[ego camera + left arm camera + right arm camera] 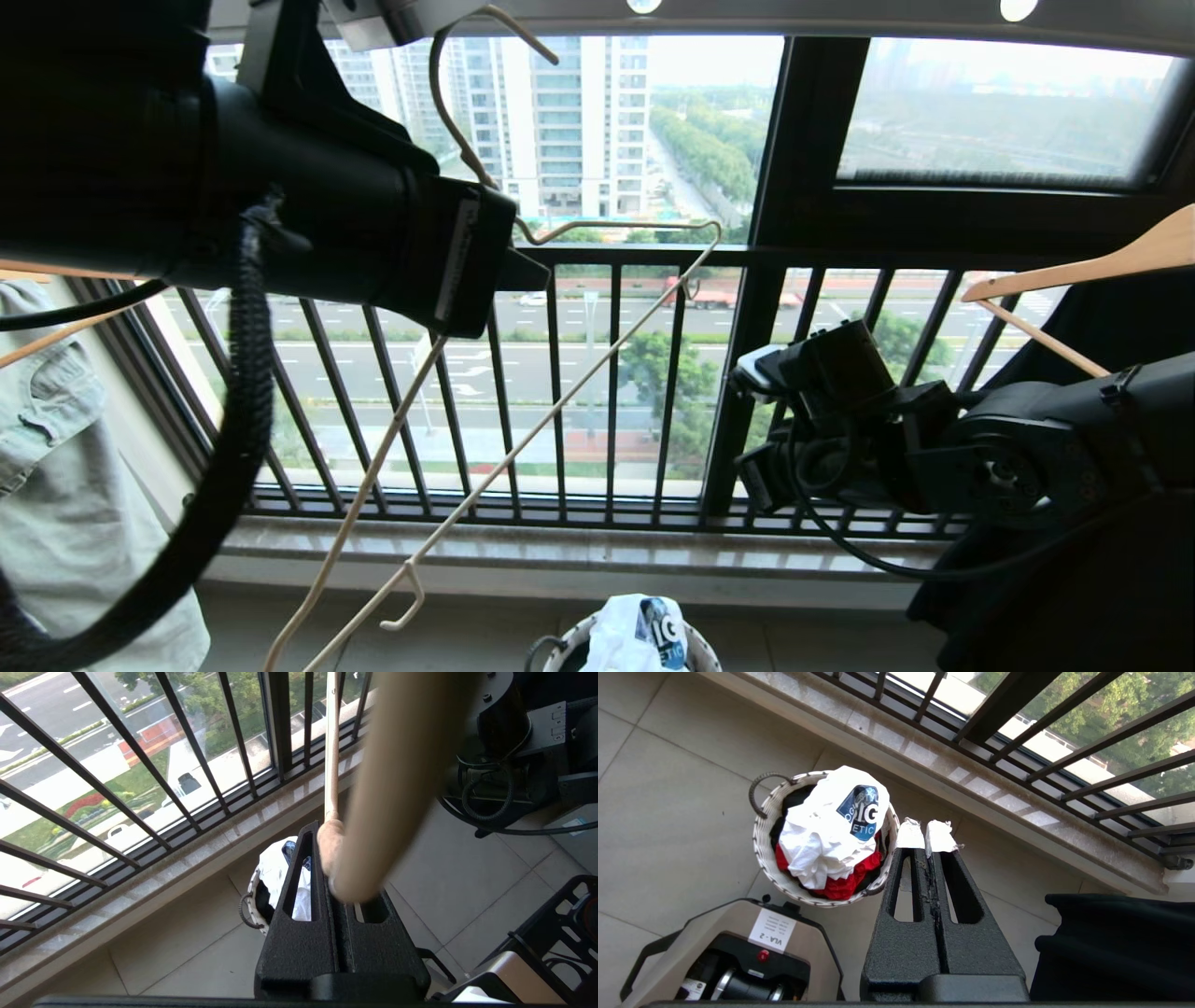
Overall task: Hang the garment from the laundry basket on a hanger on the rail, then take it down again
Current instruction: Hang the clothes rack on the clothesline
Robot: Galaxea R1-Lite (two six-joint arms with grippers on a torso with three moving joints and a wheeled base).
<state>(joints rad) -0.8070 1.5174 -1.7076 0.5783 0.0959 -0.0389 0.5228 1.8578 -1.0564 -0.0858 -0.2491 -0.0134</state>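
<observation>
My left gripper (527,271) is raised high in front of the window and shut on the neck of the cream wire hanger (566,392). The hanger is tilted, its arms slanting down to the left, and its hook reaches up close under the grey rail (822,14). In the left wrist view the fingers (303,868) press together on the hanger (331,765). The white T-shirt garment (822,835) lies crumpled on top in the round woven laundry basket (763,854) on the floor. My right gripper (927,835) hangs shut and empty beside and above the basket.
Black window railing (560,373) runs across behind the hanger. A pale denim garment (56,467) hangs at the left. A wooden hanger (1102,266) carries a black garment (1120,327) at the right. Red clothing (840,884) lies under the T-shirt. The robot base (738,952) stands near the basket.
</observation>
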